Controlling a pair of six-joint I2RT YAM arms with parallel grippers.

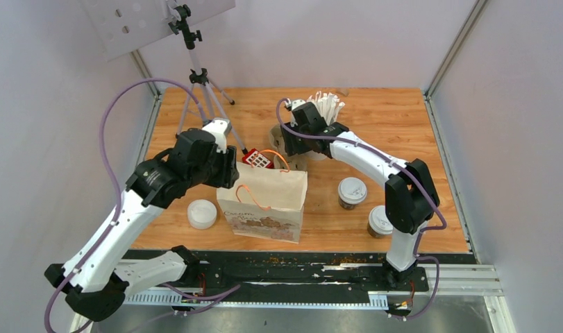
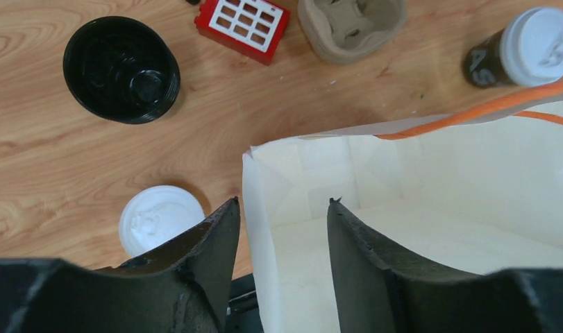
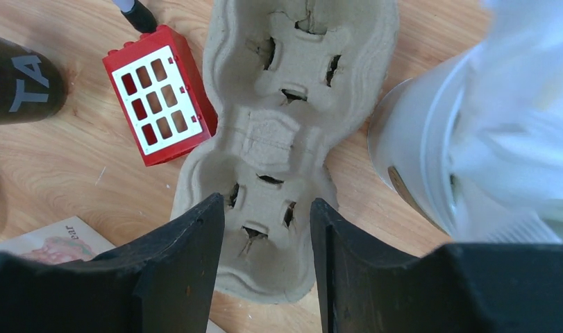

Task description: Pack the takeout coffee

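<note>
Scene: A paper bag (image 1: 264,205) is pictured standing open on the wooden table (image 1: 403,125), with an arm on either side of it.
Takeout coffee: Both lidded brown cups are seen on the table to the right of the bag, the nearer cup (image 1: 352,192) close beside it and the other cup (image 1: 380,221) further right, toward the arm bases. Neither is held.
Left arm: The left gripper (image 2: 282,205) is set at the bag's left rim with its jaws apart, one finger outside the wall and one inside. The paper is not pinched.
Right arm: The right gripper (image 3: 266,201) is held behind the bag over the pulp cup tray (image 3: 285,139), jaws apart astride one cup well. Contact cannot be told.
Step in hand: The tray is judged to be the thing about to be taken up, while the bag mouth is readied.
Done well: The tray's narrow edge should be squeezed gently, since pulp buckles, and the bag wall should be pinched lightly so that the bag is not dragged or tipped.
Also behind the bag: A red block (image 3: 160,104) and a white cup of sticks (image 3: 459,139) should be cleared as the tray is lifted.
</note>
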